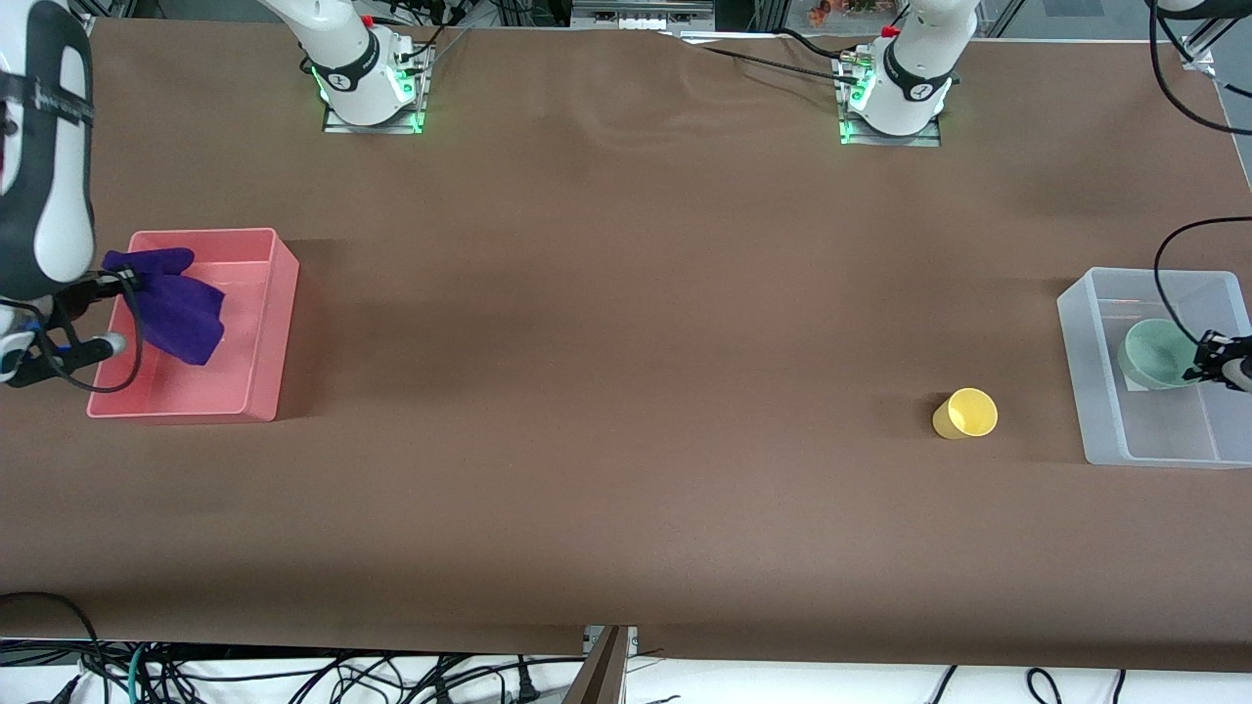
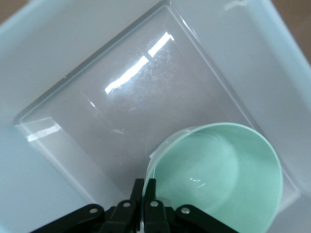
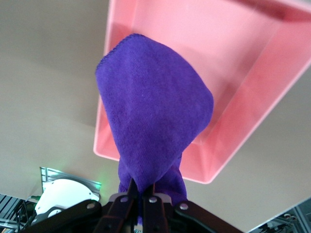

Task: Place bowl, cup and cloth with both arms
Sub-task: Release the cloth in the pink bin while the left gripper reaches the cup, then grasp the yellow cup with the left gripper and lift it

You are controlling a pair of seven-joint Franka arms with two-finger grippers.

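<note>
The mint-green bowl (image 1: 1156,354) hangs tilted over the clear plastic bin (image 1: 1095,391) at the left arm's end of the table (image 1: 626,342). The left claw (image 1: 1213,370) is pinched tight on its rim, one finger inside the wall and one outside, as the left wrist view shows (image 2: 146,194); in that view the bowl (image 2: 223,179) is seen above the bin's glossy floor (image 2: 121,111).

The purple cloth (image 1: 171,303) dangles in a loose fold over the pink bin (image 1: 264,323) at the right arm's end. The right claw (image 1: 117,284) is closed on its gathered top; in the right wrist view the fingers (image 3: 141,194) meet with the fabric (image 3: 150,121) bunched between them, the pink bin (image 3: 252,97) below.

The yellow cup (image 1: 965,414) stands upright on the bare table, near the clear bin and apart from it, its mouth toward the front camera.
</note>
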